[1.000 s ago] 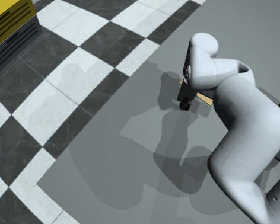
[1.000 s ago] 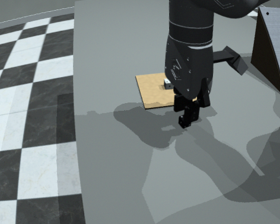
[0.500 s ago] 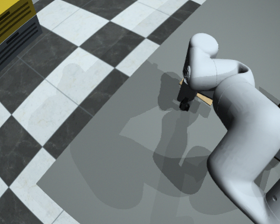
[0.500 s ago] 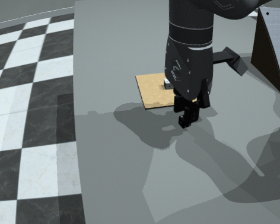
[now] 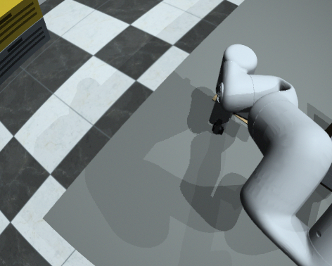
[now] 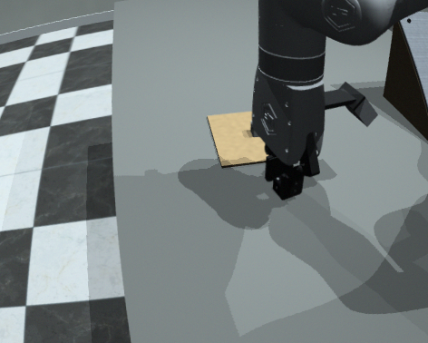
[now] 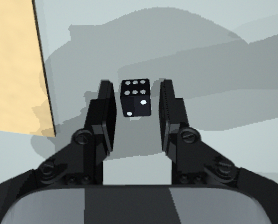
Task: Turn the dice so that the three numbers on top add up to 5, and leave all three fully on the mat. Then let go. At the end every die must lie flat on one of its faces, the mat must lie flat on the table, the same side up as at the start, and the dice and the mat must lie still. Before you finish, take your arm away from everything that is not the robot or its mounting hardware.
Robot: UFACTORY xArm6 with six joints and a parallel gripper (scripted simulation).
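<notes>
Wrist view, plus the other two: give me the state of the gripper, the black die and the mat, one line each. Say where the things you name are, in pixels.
Gripper (image 5: 217, 122) (image 6: 290, 175) (image 7: 137, 95): partly open, fingers either side of the die, a gap at each side.
Black die (image 7: 136, 97): off the mat, six and two showing.
Mat (image 5: 240, 118) (image 6: 235, 142) (image 7: 22, 75): lying flat, partly hidden.

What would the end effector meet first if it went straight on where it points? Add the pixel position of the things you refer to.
The black cube die with white pips (image 5: 218, 129) (image 6: 286, 188) (image 7: 135, 95) lies between the lines of the open end effector's (image 5: 219, 122) (image 6: 291, 175) (image 7: 136, 82) fingers; they'd probably straddle it and meet the grey tabletop (image 5: 129, 200) (image 6: 176, 271) (image 7: 135, 170), though depth is unclear.
</notes>
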